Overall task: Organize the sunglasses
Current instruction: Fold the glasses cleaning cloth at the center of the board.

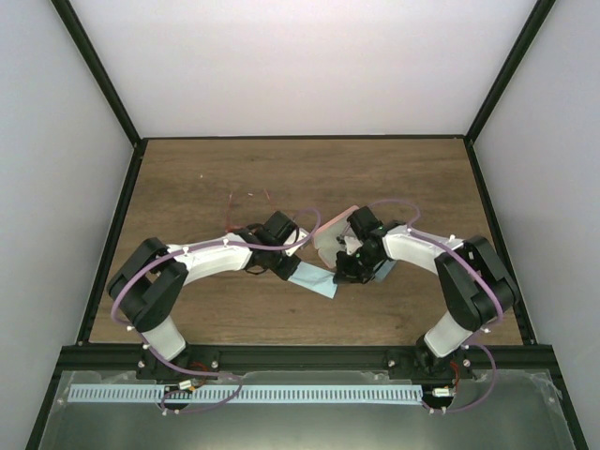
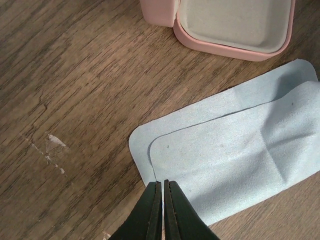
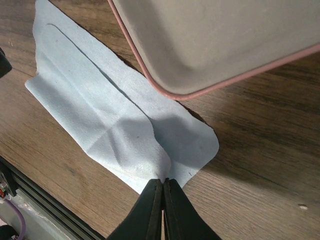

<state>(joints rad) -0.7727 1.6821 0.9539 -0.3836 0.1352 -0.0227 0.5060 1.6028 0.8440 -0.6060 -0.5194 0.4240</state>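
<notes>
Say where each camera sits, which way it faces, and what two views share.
Top external: above and behind the bases, looking down on the wooden table; left arm and right arm show.
Left wrist: on the left arm, looking down at the light blue cloth and open pink case; shut jaws show.
Right wrist: on the right arm, looking down; shut jaws show.
Shared: both wrist views show cloth and case.

No writing, label, brand mark, number or sign can be read in any of the views.
</notes>
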